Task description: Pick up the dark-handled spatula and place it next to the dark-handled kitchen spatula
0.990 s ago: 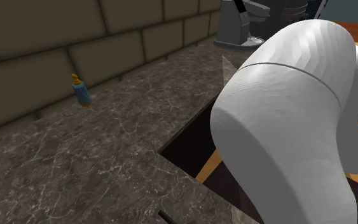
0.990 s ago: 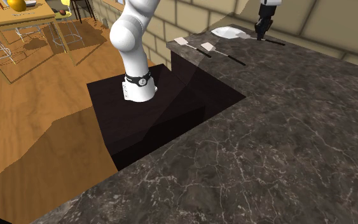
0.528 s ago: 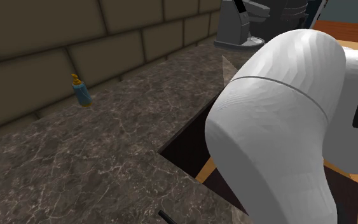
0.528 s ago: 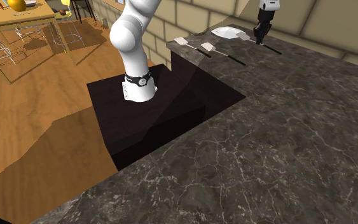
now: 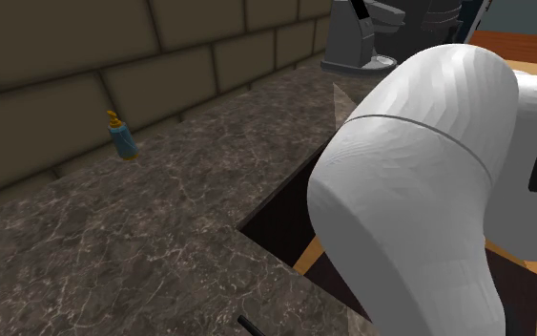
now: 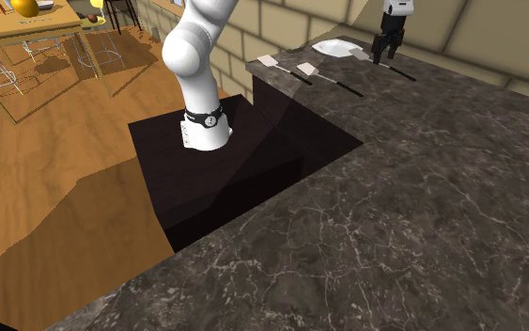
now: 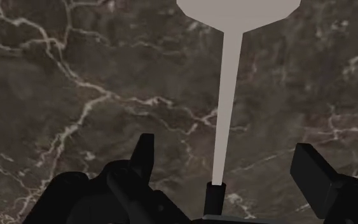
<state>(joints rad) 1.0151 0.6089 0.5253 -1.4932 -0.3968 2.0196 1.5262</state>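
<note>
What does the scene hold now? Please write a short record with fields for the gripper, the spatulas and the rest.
counter: dark, marbled with pale veins
target spatula: pale head and shaft, dark handle, flat on the counter
gripper: open, fingers either side of the target spatula, not touching it
middle spatula: flat, apart from the target
edge spatula: beside the middle one, near the counter's edge
bottle: blue, yellow top, upright

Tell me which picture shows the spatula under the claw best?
The wrist view: the spatula lies close up between the open claw, pale neck, dark handle. The second exterior view shows it tiny, far off on the counter, claw over its handle. The shoulder view faces the arm.
</note>
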